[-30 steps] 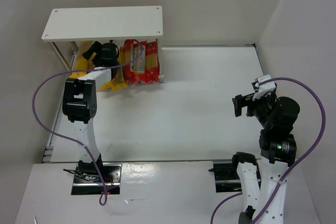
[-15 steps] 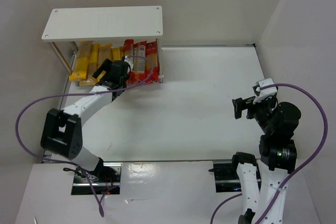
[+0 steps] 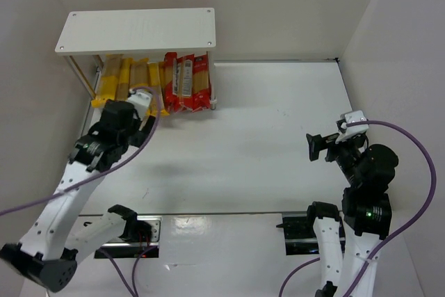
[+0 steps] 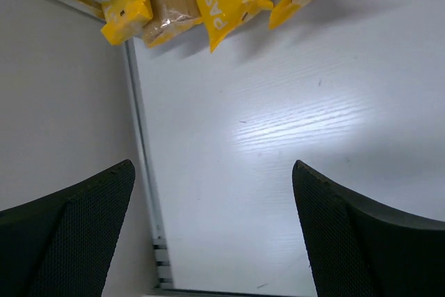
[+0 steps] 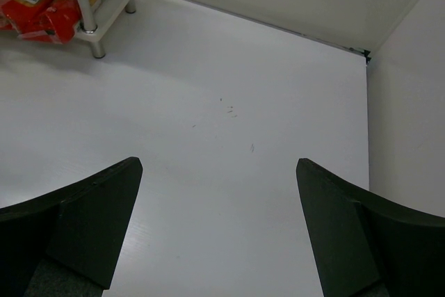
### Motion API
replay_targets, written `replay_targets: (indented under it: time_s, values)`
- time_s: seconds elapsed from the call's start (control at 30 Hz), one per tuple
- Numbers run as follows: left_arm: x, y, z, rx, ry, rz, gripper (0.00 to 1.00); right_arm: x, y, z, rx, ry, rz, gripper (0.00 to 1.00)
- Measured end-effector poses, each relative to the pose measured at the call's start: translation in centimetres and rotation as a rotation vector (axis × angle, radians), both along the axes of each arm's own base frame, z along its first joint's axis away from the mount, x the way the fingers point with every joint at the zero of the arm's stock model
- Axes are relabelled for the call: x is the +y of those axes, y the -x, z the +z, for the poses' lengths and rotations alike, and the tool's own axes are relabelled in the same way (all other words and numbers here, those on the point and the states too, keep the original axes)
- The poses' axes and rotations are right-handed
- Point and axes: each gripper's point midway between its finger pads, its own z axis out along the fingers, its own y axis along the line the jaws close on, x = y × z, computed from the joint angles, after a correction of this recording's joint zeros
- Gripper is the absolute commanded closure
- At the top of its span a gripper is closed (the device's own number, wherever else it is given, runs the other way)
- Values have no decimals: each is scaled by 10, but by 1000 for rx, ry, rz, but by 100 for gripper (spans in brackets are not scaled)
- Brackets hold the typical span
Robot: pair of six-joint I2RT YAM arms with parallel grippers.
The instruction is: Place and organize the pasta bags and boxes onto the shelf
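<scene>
Far left, under shelf (image 3: pixel 135 30) top: yellow packs (image 3: pixel 118 78), red packs (image 3: pixel 186 83) in row. Left end effector (image 4: pixel 213 172) just near of yellow ones, fingers apart, empty. Right end effector (image 5: pixel 219 165) over table (image 3: pixel 264 137) at right, also apart.

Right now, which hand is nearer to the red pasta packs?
Left. The left hand is just left of the red pasta packs; the right hand is far right.
</scene>
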Motion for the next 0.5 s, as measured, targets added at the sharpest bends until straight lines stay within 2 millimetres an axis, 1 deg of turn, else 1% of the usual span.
replay_targets:
  time_s: [0.07,0.17,0.27,0.33,0.4,0.47,0.5]
  values:
    - [5,12,21,-69,96,14,1,1,0,-1,-10,-11,0,0]
    - [16,34,58,-229,216,39,1,1,-3,-8,-9,-26,1,0]
    - [26,57,88,-385,301,60,1,0,-6,-17,3,-47,-9,0]
    - [32,66,103,-468,339,87,1,-3,-9,-24,14,-61,-24,0]
    - [36,65,107,-499,366,108,1,-7,-12,-29,23,-74,-47,0]
    - [40,57,100,-501,375,134,1,-11,-15,-32,25,-83,-72,0]
    - [43,53,89,-484,385,151,1,-13,-16,-33,28,-86,-83,0]
